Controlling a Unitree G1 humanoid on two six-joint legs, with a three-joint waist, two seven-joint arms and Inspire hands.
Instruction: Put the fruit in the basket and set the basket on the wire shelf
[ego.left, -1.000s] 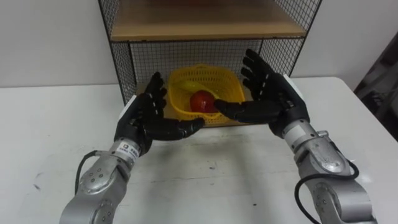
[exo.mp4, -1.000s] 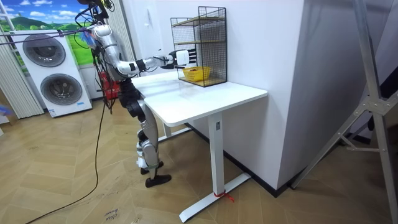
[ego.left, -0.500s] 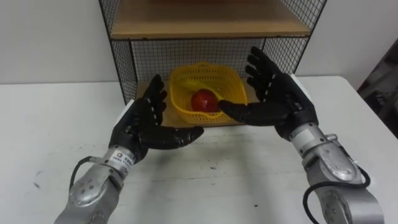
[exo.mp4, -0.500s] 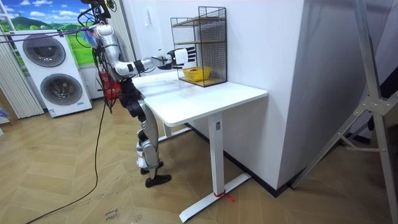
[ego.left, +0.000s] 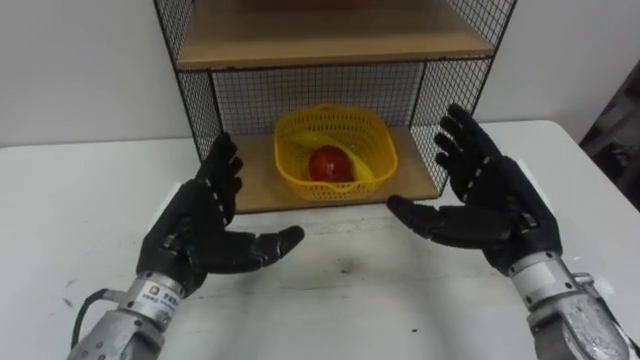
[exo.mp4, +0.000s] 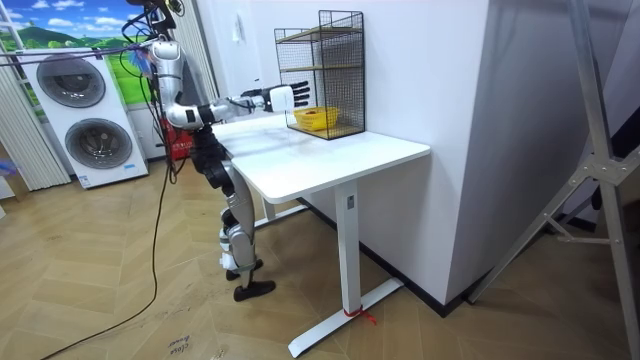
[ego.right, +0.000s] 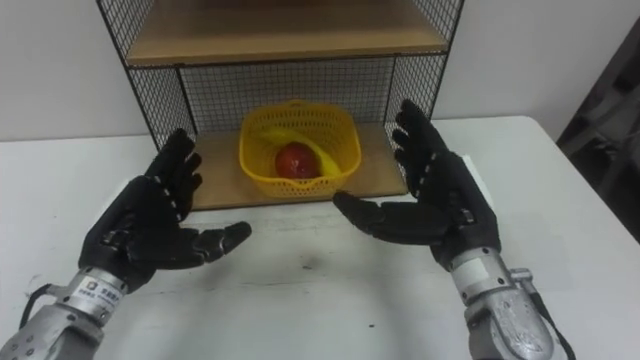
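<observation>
- The yellow basket (ego.left: 296, 178) sits on the bottom board of the wire shelf (ego.left: 258, 182), about midway between the board's left and right edges. Its front wall is close to the board's front edge.
- A red fruit (ego.left: 328, 163) and a yellow one (ego.left: 359, 171), probably a banana, lie inside the basket, so the task looks essentially finished.
- The left hand (ego.left: 195, 235) and right hand (ego.left: 495, 205) hover over the worktop (ego.left: 350, 290) just in front of the shelf. Their palms face each other, the fingers are spread and straight, and they hold nothing. Both hands are clear of the basket.
- The main risk is a stray forward or upward sweep. The right hand's fingers are near the shelf's front right post, and a knock there could jolt the shelf and slide the basket.
- The basket is light and near the front edge of the board. A finger catching its rim could drag it forward onto the worktop and tip the fruit out.
- The red fruit is round and sits high in the basket, so a hard bump could roll it over the rim.
- The upper board is well above the basket, so a hand going back in has room and need not hit it.
- The safest move, in my judgement, is to draw both hands straight back toward the worktop's near edge.
</observation>
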